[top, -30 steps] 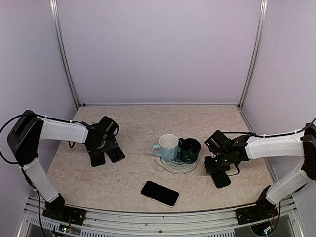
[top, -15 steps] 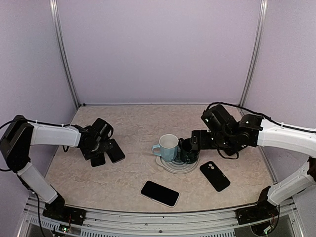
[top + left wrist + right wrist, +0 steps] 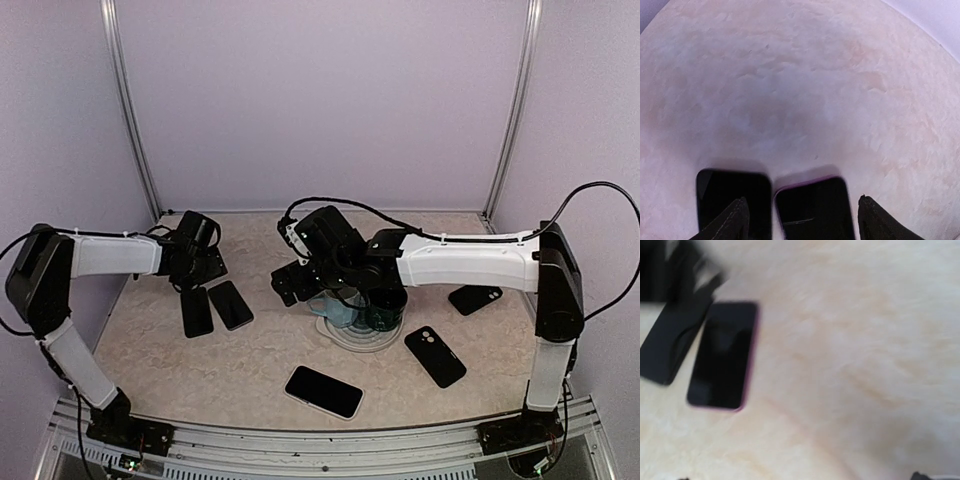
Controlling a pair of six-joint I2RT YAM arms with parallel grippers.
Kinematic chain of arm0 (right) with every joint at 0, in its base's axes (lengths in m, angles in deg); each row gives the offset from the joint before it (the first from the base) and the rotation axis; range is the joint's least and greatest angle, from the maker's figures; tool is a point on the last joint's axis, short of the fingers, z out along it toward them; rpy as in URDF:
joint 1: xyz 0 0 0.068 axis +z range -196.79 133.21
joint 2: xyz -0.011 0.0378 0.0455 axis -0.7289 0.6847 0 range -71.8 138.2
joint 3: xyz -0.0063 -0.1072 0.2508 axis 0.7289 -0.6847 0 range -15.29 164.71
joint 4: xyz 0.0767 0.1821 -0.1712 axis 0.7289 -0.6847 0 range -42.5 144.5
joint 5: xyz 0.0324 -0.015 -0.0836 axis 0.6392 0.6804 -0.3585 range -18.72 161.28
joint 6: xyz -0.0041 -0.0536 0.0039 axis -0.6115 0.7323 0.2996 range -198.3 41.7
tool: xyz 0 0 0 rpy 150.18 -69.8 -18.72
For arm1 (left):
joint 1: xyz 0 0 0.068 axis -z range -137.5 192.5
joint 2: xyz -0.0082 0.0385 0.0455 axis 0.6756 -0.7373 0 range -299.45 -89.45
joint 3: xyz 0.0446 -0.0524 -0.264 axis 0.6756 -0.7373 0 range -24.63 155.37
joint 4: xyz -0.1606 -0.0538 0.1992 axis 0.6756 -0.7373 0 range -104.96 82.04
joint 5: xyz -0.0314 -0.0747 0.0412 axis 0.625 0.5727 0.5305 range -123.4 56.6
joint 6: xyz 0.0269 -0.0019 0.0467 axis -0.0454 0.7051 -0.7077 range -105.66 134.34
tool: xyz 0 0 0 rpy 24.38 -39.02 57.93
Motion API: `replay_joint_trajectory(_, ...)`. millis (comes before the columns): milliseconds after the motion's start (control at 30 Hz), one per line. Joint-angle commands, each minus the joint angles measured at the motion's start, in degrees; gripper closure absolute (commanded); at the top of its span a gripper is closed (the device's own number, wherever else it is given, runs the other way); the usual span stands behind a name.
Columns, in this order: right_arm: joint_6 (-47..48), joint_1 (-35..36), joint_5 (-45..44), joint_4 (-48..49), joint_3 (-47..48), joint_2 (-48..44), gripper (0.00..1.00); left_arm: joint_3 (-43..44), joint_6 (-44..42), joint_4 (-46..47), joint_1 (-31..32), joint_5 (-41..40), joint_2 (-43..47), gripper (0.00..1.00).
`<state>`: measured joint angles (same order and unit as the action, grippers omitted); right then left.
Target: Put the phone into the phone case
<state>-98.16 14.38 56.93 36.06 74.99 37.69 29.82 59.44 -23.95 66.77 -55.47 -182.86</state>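
Left gripper [image 3: 802,222]: both fingertips [image 3: 730,220] show at the near edge, set wide apart with nothing clamped between them. On the beige marbled table [image 3: 800,75] lie a black flat item [image 3: 734,192] on the left and a pink-rimmed phone [image 3: 812,205] just beside it on the right, narrowly apart.

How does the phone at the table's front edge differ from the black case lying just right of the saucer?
The phone shows a plain glossy face; the black case shows a camera opening at its far end. The phone lies nearly crosswise at the front; the black case lies on a steeper diagonal, farther back and to the right. Both are dark and lie flat on the table.
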Motion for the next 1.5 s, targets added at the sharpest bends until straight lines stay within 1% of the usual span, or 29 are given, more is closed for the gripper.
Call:
replay_joint_trajectory(0, 3.1, 0.9, 8.4, 5.4, 2.8, 2.7, 0.05, 6.7, -8.6, 6.8, -2.3, 7.3, -8.4, 0.28)
replay_joint_trajectory(133, 3.3, 1.2, 11.1, 4.3, 4.5, 6.0, 0.05, 13.1, -11.7, 6.0, -2.3, 8.6, -17.8, 0.29)
replay_joint_trajectory(200, 3.3, 1.4, 11.8, 3.5, 5.1, 7.2, 0.05, 14.4, -12.9, 6.6, -2.6, 8.7, -20.5, 0.28)
replay_joint_trajectory(333, 3.2, 1.8, 13.4, 3.7, 4.8, 8.2, 0.05, 14.9, -12.8, 7.2, -3.3, 7.9, -22.6, 0.28)
replay_joint_trajectory(400, 3.0, 2.0, 13.8, 3.8, 4.7, 8.4, 0.05, 14.6, -11.9, 6.2, -3.3, 8.7, -22.9, 0.28)
replay_joint_trajectory(467, 3.0, 2.1, 13.6, 3.9, 4.7, 8.8, 0.05, 13.0, -10.1, 6.0, -3.1, 10.1, -23.0, 0.3)
replay_joint_trajectory(600, 3.4, 2.2, 11.7, 3.5, 5.5, 10.1, 0.05, 5.6, -7.4, 8.6, -1.2, 13.1, -20.5, 0.39)
replay_joint_trajectory(700, 4.6, 2.3, 10.9, 3.3, 6.9, 12.3, 0.04, 1.5, -7.5, 10.2, 1.4, 11.7, -17.7, 0.44)
replay_joint_trajectory(800, 6.2, 2.3, 9.4, 3.3, 9.2, 15.6, 0.03, -0.2, -7.7, 9.2, 4.1, 8.7, -16.0, 0.46)
replay_joint_trajectory(900, 7.0, 2.4, 8.1, 1.0, 14.4, 21.4, 0.01, -2.1, -6.6, 7.7, 5.4, 7.0, -14.6, 0.48)
replay_joint_trajectory(967, 7.4, 2.4, 8.3, -1.1, 18.3, 24.8, 0.01, -4.2, -5.6, 7.9, 5.6, 7.8, -13.4, 0.49)
replay_joint_trajectory(1067, 6.7, 3.1, 7.5, -4.4, 22.2, 27.6, 0.01, -7.7, -3.0, 8.5, 6.2, 12.1, -11.0, 0.51)
replay_joint_trajectory(1133, 6.1, 4.0, 6.7, -4.2, 21.0, 27.1, 0.01, -10.6, -0.2, 9.3, 7.1, 14.3, -9.0, 0.52)
replay_joint_trajectory(1233, 5.3, 5.8, 5.5, -1.4, 16.5, 24.4, 0.01, -15.8, 4.0, 11.2, 8.4, 16.6, -5.6, 0.56)
replay_joint_trajectory(1300, 5.1, 6.7, 5.6, 1.3, 12.9, 22.3, 0.01, -17.6, 4.2, 12.4, 9.8, 16.0, -3.1, 0.57)
replay_joint_trajectory(1367, 5.7, 6.9, 7.4, 4.5, 9.5, 20.7, 0.01, -17.7, 3.4, 11.7, 10.7, 14.2, -1.1, 0.56)
replay_joint_trajectory(1433, 7.4, 6.8, 8.7, 5.4, 9.0, 20.7, 0.01, -17.5, 3.0, 10.7, 10.7, 14.0, -0.4, 0.56)
replay_joint_trajectory(1467, 8.3, 6.8, 8.7, 4.0, 10.3, 21.6, 0.01, -17.6, 3.4, 10.2, 10.7, 14.1, 0.2, 0.57)
